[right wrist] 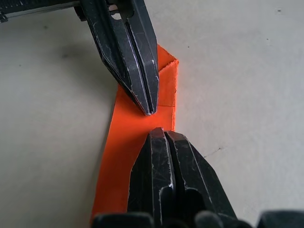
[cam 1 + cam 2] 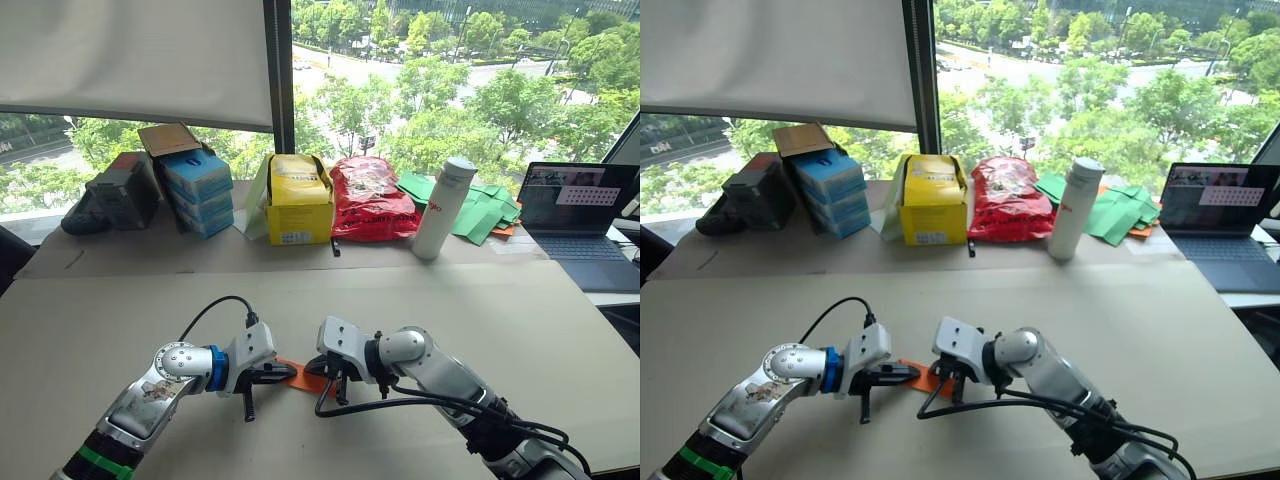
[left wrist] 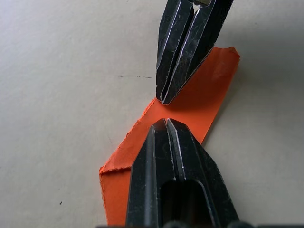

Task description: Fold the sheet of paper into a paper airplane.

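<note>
Your two grippers are nose to nose over the orange paper (image 2: 308, 378), which lies flat on the table (image 2: 480, 300) as a narrow folded strip, well on the near side of the white bottle (image 2: 443, 208). The left gripper (image 2: 289, 372) comes at it from one end, the right gripper (image 2: 322, 364) from the other, and their tips all but meet above the middle of the strip.

In the left wrist view your left gripper's fingers (image 3: 175, 156) are pressed together into a single point, resting on the paper (image 3: 199, 107) rather than pinching it. The right gripper's fingers (image 1: 166, 161) are likewise closed tight, tip down on the orange strip (image 1: 123, 142). Nothing is clamped between either pair; both sit on top of the paper's surface.

One end of the strip shows a slanted folded corner with a crease across it.

In the bottle's row stand a yellow box (image 2: 298, 200), a red bag (image 2: 369, 198), green paper sheets (image 2: 480, 208) and a laptop (image 2: 580, 225).
</note>
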`<state>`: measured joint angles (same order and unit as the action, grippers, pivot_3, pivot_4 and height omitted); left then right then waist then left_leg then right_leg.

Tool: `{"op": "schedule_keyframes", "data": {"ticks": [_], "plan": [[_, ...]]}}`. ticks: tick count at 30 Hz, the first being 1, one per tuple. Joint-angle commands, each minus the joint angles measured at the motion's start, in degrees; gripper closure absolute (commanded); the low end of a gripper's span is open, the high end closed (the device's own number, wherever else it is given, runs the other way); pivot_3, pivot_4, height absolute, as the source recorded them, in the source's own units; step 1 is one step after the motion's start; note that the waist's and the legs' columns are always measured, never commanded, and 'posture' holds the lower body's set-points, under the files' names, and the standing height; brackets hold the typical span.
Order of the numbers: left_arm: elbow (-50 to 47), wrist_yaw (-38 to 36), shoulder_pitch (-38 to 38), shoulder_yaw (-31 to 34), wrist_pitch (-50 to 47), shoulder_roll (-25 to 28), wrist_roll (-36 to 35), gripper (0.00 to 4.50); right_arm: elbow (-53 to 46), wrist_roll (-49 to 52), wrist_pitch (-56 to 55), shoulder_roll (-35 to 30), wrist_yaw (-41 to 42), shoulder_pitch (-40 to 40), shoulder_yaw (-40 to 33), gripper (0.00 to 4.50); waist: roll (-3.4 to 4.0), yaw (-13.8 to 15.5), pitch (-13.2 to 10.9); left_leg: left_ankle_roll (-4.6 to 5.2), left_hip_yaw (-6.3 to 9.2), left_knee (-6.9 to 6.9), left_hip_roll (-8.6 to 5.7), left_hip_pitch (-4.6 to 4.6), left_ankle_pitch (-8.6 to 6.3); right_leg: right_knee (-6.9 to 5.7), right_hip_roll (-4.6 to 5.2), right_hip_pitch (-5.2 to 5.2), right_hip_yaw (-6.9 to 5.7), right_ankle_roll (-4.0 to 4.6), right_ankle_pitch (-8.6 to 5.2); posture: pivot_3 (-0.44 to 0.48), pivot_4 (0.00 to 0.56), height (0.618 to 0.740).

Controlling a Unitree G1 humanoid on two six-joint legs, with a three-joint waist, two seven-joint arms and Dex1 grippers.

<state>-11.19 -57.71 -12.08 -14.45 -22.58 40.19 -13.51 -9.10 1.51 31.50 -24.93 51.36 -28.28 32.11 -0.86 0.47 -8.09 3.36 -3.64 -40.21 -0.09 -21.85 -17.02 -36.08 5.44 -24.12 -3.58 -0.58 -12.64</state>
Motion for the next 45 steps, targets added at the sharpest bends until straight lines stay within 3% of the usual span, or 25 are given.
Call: {"op": "schedule_keyframes", "data": {"ticks": [1, 32, 42, 45], "plan": [[0.66, 0.03, 1.16, -1.39, -1.72, 0.34, 1.49, 4.50, 3.51, -2.51, 2.14, -2.01, 0.85, 1.89, 2.59, 4.48, 0.00, 0.02, 0.02, 0.00, 0.00, 0.00, 0.00, 0.01, 0.00, 0.00, 0.00, 0.01, 0.00, 0.00, 0.00, 0.000, 0.150, 0.740], [1.20, -0.59, 0.20, -1.51, -1.90, 0.57, 1.69, 4.50, -7.66, -2.03, 4.98, -15.37, 2.06, 11.40, -2.15, 4.48, -0.05, 1.03, 0.43, 0.22, 0.05, 0.00, -0.02, 0.10, -0.13, 0.19, 0.29, 0.19, -0.10, -0.06, -0.01, 0.000, 0.150, 0.740], [2.05, -0.72, -0.45, -1.38, -1.47, 0.50, 2.18, 4.50, -15.96, 9.80, 1.74, -6.93, 0.84, 8.39, -14.09, 4.48, -0.05, 0.69, 0.40, 0.19, 0.05, -0.02, -0.01, -0.16, -0.11, 0.12, 0.24, -0.02, -0.07, -0.07, 0.01, 0.000, 0.150, 0.740], [2.06, -0.97, -0.74, -1.49, -1.46, 0.47, 2.14, 4.50, -16.78, 11.55, 0.85, -5.60, 1.49, 8.29, -14.24, 4.48, -0.05, 0.59, 0.40, 0.19, 0.05, -0.02, -0.01, -0.16, -0.11, 0.13, 0.21, -0.01, -0.08, -0.07, 0.01, 0.000, 0.150, 0.740]]}}
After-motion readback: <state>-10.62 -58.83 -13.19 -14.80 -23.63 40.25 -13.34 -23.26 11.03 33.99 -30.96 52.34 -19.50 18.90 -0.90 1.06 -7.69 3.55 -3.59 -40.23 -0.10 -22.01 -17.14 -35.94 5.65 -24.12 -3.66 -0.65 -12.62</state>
